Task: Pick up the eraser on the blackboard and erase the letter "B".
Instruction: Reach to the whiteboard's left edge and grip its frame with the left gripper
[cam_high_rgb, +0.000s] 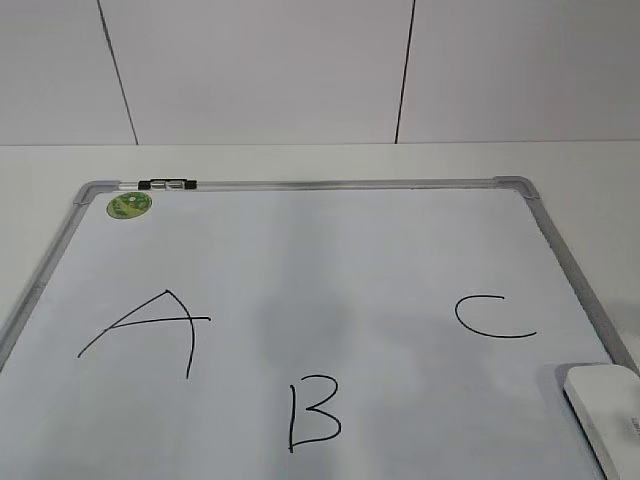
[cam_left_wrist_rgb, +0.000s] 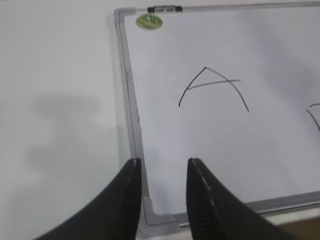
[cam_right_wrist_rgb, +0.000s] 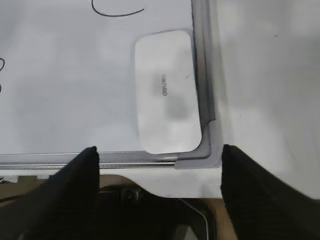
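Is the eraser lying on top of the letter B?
No: the eraser lies in the board's near right corner, apart from the B.

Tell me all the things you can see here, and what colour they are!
whiteboard: one, white with grey frame, flat on the table.
letter "A": one, black, left part of the board.
letter "B": one, black, near middle of the board.
letter "C": one, black, right part of the board.
eraser: one, white, in the board's near right corner.
sticker: one, green, far left corner.
clip: one, black and silver, on the far frame.
table: one, white, under the board.
left gripper: one, black, open.
right gripper: one, black, open.
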